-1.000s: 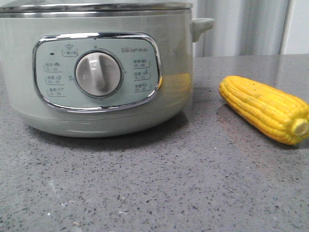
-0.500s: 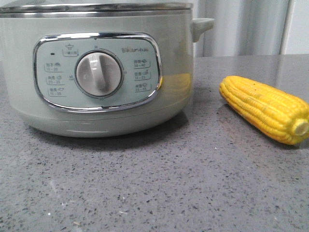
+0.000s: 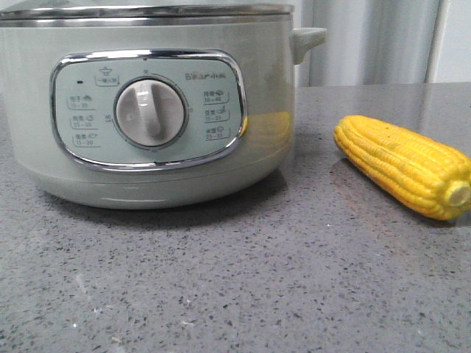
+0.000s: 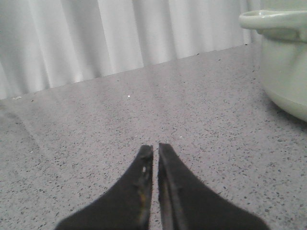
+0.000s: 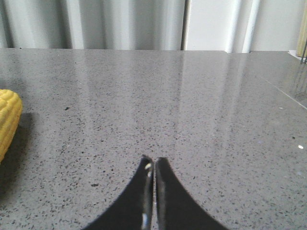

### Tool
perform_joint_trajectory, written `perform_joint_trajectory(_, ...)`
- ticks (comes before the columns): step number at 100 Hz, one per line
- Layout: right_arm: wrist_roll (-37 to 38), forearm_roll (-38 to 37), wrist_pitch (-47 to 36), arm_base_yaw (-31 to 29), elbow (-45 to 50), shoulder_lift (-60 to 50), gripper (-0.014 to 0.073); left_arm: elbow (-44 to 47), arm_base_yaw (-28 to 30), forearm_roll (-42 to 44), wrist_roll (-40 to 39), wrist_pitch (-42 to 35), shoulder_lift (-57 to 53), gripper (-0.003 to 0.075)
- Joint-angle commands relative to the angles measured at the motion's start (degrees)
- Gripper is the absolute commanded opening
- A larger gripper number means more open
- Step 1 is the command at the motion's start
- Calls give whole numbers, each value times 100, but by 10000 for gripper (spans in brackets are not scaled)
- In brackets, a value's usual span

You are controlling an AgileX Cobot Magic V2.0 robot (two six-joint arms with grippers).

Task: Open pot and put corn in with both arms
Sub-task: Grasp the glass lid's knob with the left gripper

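The pale green pot fills the left of the front view, with a chrome-framed panel, a white dial, a silver rim and a lid on top. Its side handle shows in the left wrist view. The yellow corn lies on the grey counter to the pot's right, stub end toward me; its end shows in the right wrist view. My left gripper is shut and empty above bare counter, apart from the pot. My right gripper is shut and empty, apart from the corn. Neither gripper shows in the front view.
The grey speckled counter stretches in front of the pot and corn. White curtains hang behind the counter's far edge. A seam or counter edge runs at the far side in the right wrist view.
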Motion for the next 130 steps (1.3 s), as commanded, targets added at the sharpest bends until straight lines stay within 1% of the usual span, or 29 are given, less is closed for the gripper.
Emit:
perform_joint_trajectory(1,-54,-63,-493,-15,116,-122,-73,34,2,-32,-45,-472,-195,-20)
perform_joint_trajectory(30,-54,-63,-493,-15,116,-122,-73,34,2,-41,-45,-484,-195,-20)
perform_joint_trajectory(35,-54,-63,-541,-15,116,-122,-73,34,2,-230,-57,-589,-195,-20)
perform_joint_trajectory(41,-54,-37,-651,-15,106,-122,-73,23,2,-731,-57,-772,-195,-20)
perform_joint_trajectory(46,-54,63,-697,-15,77,-122,-73,-21,2,-951,-57,-784,-195,-20)
perform_joint_trajectory(58,-54,278,-590,-15,-140,-96,-73,-293,2,-927,-57,-734,-106,-20)
perform_joint_trajectory(66,-54,640,-345,-15,-394,21,-73,-667,2,-875,-57,-466,114,-20)
perform_joint_trajectory(73,-54,976,-223,-15,-663,245,-73,-1063,2,-875,-57,-228,445,-21)
perform_joint_trajectory(81,-54,988,48,-15,-1028,629,-73,-1511,2,-739,-46,-131,956,-20)
perform_joint_trajectory(91,-54,988,336,-15,-1510,1190,-59,-1973,2,-617,-36,-242,1578,-20)
perform_joint_trajectory(104,-54,988,832,-15,-2238,2002,-55,-2452,2,-628,-36,-568,2261,-20)
perform_joint_trajectory(115,-54,988,1168,-15,-2813,2585,-55,-2624,2,-628,-36,-999,2634,-20)
perform_joint_trajectory(124,-54,988,1135,-15,-3134,2997,-56,-2633,2,-628,-36,-1290,2835,-20)
perform_joint_trajectory(130,-54,988,971,-15,-3229,3209,-56,-2633,2,-628,-36,-1370,2979,-20)
